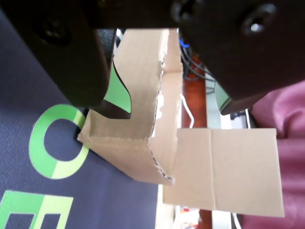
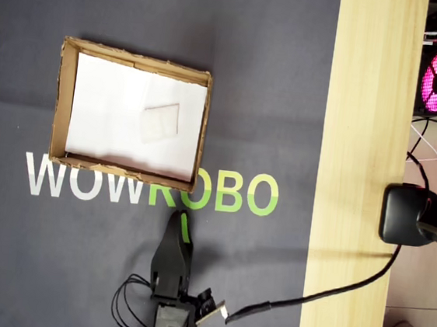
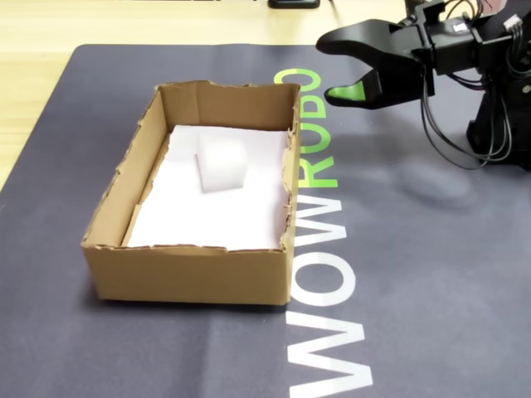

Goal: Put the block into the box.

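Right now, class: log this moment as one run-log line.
block: in box, on white lining | gripper: open, empty, outside box above mat | task: block placed

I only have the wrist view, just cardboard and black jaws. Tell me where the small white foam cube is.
Observer: The small white foam cube sits inside the shallow brown cardboard box, on its white lining.
Operator: Report the gripper.
Observer: The gripper is open and empty, outside the box.
Operator: Say what it hangs over.
Observer: In the overhead view it is above the dark mat, near the green lettering.
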